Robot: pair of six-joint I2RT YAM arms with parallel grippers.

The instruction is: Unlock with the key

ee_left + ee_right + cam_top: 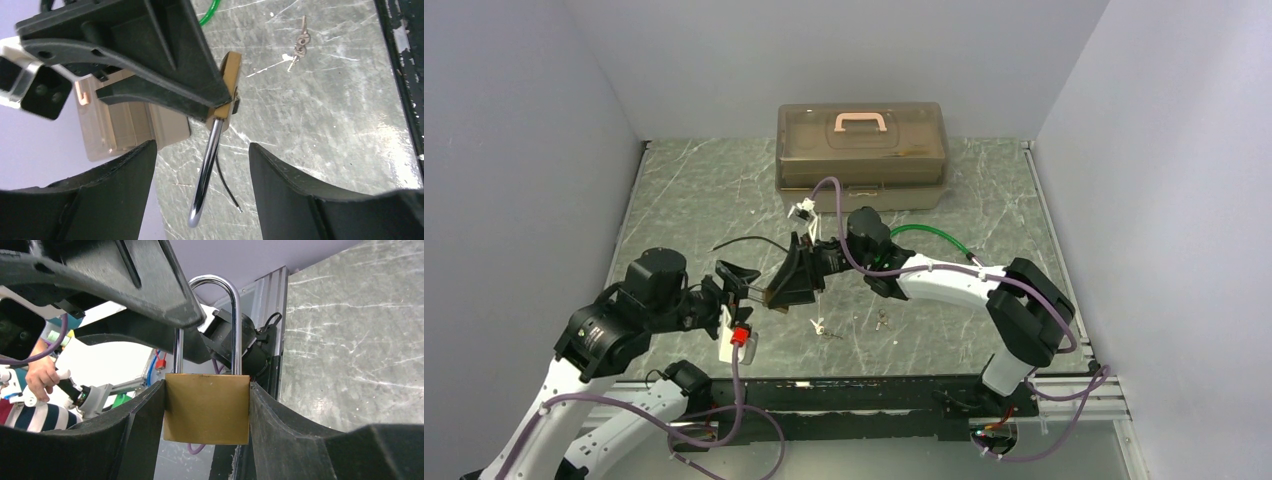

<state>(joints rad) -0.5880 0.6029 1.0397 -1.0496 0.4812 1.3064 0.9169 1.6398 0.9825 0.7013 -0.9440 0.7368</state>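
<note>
Steel is what lies between my left fingers (201,150): the bright hoop (206,170) of the padlock runs down the gap. Those fingers stand wide apart, one on each side of the hoop, and neither touches it, so my left hand holds nothing. Under the hoop, a thin black wire (227,192) lies loose on the grey table (340,150).

Just past my left fingertips is the brass padlock (206,407) itself, lifted off the table. My right fingers (206,390) are closed on it, one pad flat against each side of the brass body, with the hoop pointing away from my right wrist toward my left hand. Both legs of the hoop go down into the body, so I judge the lock is fastened. I cannot see the keyhole from either wrist.

Further right and nearer my bases, the keys (821,326) lie flat on the table. Neither hand has a key.

So I reckon only the holding is done. I have yet to pick up a key, find the keyhole, push the key in and turn it until the hoop springs free.
</note>
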